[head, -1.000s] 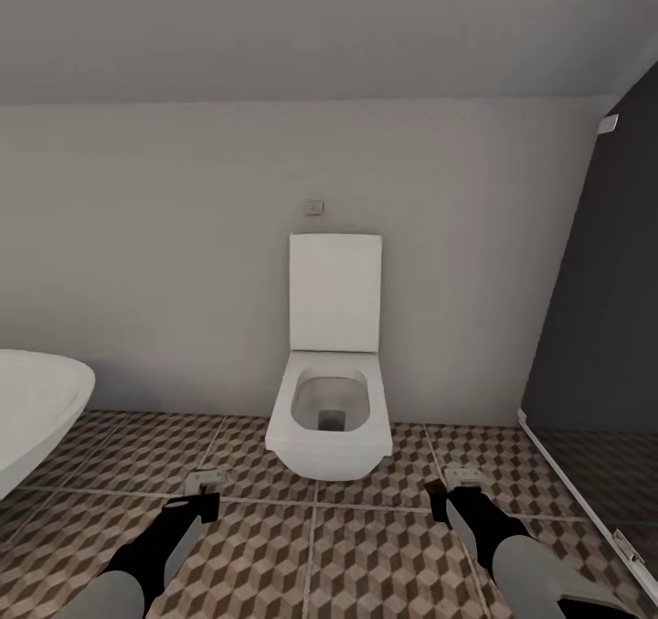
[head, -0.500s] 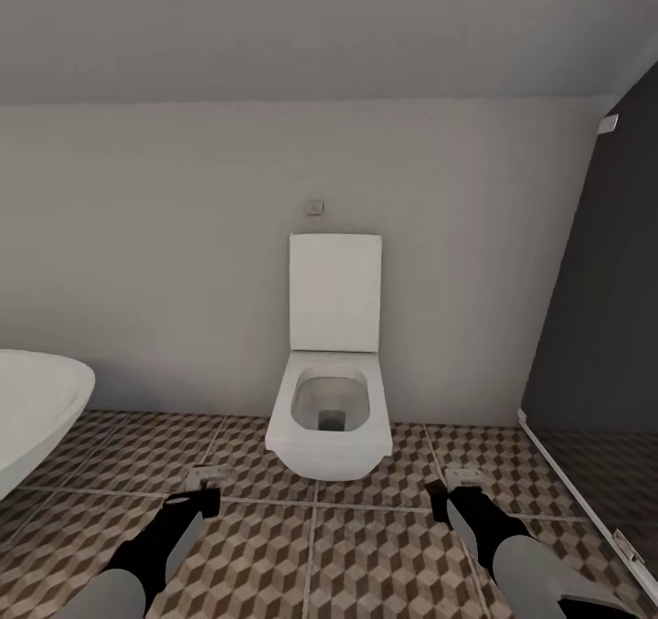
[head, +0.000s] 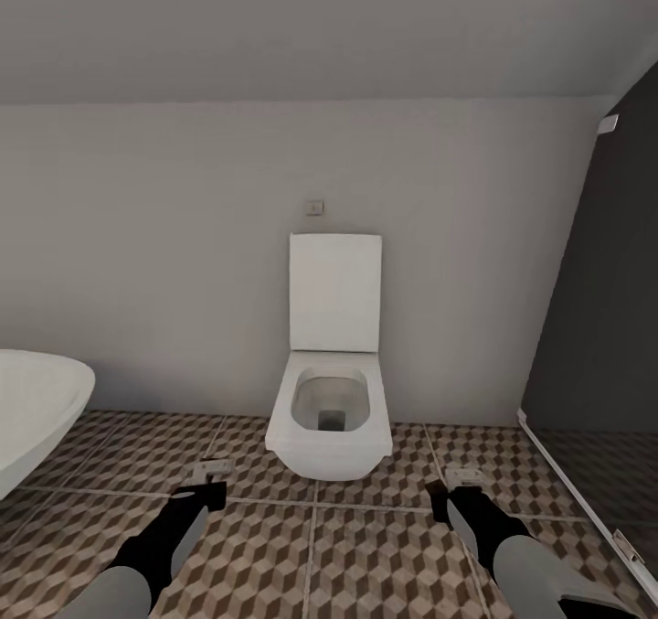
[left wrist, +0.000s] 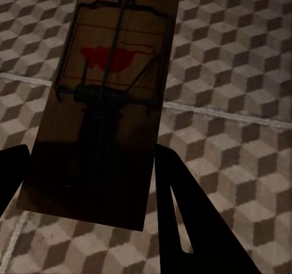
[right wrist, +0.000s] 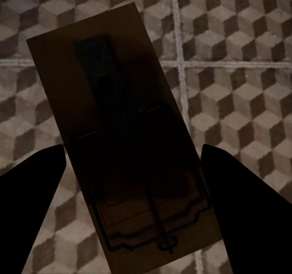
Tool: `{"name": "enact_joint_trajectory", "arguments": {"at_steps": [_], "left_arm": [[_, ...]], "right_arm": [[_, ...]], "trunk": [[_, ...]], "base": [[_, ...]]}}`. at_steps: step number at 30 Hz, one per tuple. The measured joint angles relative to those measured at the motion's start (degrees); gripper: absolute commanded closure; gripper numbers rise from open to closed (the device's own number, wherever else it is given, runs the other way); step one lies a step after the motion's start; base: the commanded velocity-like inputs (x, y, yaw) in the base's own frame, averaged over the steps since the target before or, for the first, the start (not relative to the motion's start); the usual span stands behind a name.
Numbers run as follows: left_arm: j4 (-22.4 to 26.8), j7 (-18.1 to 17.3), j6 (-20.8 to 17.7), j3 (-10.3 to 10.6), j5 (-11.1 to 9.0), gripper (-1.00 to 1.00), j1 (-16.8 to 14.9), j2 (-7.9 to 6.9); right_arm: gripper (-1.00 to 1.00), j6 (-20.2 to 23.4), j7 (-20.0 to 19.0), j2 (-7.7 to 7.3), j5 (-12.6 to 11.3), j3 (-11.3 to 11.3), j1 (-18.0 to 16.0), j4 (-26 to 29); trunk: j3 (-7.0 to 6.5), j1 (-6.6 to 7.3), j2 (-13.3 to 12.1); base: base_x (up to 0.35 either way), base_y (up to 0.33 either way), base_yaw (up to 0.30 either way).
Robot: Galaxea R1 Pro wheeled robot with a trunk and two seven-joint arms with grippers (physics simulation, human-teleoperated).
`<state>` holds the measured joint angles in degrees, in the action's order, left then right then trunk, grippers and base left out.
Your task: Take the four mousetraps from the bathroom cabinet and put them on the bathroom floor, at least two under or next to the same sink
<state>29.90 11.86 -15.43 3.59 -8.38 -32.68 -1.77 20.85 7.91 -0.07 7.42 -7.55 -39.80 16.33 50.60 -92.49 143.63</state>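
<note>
Two mousetraps in view, one per wrist camera. Left wrist view: the left mousetrap runs from upper centre down to lower left of the frame, wire bar, spring and red mark readable on its upper half; its lower half is in shadow. Dark fingers sit on either side of it, close against its edges, so I read the left gripper as clamped on it. Bathroom floor shows behind.

Right wrist view: the right mousetrap crosses the centre of the frame, very dark; the wire loop is only faintly readable at lower centre. Black fingers at lower left and lower right meet its edges at their tips, so I read the right gripper as clamped on it.

Head view: left gripper at lower left, right gripper at lower right, both black, each with a mousetrap as a small pale shape at its tip; finger spacing unreadable here. Toilet at centre, lid up. Sink cut off by the left edge. Dark panel cut off at right.
</note>
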Motion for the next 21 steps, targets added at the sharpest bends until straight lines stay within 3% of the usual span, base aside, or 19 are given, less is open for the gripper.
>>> {"name": "enact_joint_trajectory", "arguments": {"at_steps": [21], "left_arm": [[0.1,0.7,0.3,0.1,0.2,1.0,0.0,0.63]], "right_arm": [[1.0,-0.2,0.0,0.17,0.0,0.0,0.0,0.6]], "trunk": [[0.0,0.0,0.0]], "base": [[0.0,0.0,0.0]]}}
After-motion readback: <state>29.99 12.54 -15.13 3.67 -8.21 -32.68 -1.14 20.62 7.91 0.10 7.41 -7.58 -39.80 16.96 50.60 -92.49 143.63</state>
